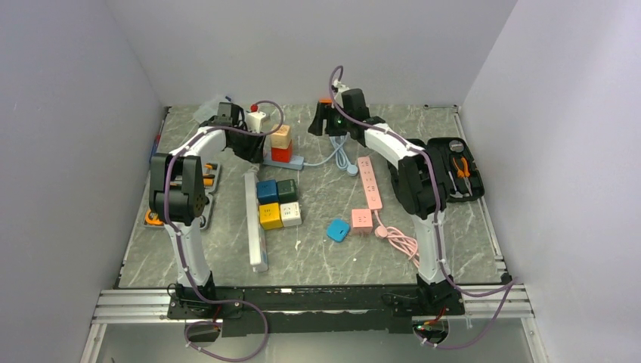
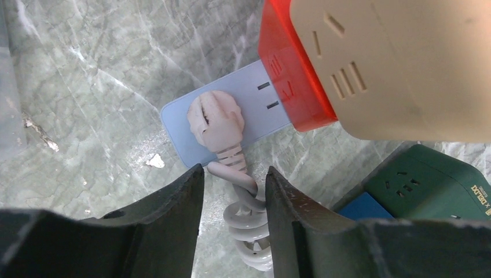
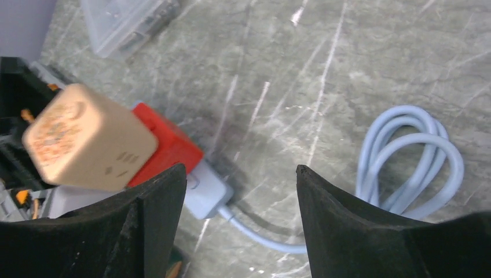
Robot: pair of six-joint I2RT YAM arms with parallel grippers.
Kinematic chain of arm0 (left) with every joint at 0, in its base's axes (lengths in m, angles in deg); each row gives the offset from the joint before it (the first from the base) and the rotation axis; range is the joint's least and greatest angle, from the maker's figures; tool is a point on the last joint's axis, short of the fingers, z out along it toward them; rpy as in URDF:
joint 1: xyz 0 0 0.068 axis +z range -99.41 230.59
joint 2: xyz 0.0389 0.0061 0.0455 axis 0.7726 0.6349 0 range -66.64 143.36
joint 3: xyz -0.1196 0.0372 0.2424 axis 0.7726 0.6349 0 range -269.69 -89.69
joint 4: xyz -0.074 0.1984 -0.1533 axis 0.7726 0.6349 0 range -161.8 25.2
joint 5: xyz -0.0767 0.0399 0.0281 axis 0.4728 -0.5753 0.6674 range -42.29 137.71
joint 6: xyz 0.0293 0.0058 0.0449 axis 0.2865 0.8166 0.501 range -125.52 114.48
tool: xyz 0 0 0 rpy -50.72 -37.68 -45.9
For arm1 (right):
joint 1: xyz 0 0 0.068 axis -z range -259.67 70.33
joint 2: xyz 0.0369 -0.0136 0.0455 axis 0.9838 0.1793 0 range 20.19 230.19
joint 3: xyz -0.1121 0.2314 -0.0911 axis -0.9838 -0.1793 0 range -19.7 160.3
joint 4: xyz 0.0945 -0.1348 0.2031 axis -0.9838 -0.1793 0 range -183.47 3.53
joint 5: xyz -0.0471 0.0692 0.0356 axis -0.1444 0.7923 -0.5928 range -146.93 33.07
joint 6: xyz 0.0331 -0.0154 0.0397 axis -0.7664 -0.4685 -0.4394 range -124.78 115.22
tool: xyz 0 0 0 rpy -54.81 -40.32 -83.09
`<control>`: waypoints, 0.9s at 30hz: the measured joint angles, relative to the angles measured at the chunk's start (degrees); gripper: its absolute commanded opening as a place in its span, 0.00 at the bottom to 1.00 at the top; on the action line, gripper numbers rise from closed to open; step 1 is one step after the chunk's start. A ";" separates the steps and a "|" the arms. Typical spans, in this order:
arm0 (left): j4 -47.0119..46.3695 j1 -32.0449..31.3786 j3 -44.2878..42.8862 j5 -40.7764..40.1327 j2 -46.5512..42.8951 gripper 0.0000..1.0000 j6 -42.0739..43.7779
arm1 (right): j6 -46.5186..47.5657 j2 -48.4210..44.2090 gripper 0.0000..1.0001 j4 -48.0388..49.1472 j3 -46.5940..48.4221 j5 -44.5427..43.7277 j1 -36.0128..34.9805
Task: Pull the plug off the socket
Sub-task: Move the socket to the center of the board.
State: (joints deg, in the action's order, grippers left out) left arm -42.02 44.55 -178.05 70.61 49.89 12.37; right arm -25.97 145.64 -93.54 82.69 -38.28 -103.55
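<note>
Two spread grippers: left gripper astride plug cord, right gripper near socket strip.

On the worktop, a power strip; on its left end a plug, just beside it two stacked adapters; right of the strip, a coiled cable; nearer, four cube sockets.

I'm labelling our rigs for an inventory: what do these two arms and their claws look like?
The left arm and right arm have white links, black joint housings and a purple cable along each. The left claw and right claw have thick, matte black, tapering fingers.
</note>
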 measured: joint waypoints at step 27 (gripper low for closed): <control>1.57 -3.34 -0.11 4.20 0.42 0.40 10.14 | -6.54 -13.31 0.71 7.30 -34.75 2.14 -1.77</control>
State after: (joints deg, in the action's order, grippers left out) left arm -40.45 41.20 -178.16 74.81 50.31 22.51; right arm -32.51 132.33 -86.24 47.94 -36.13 -105.32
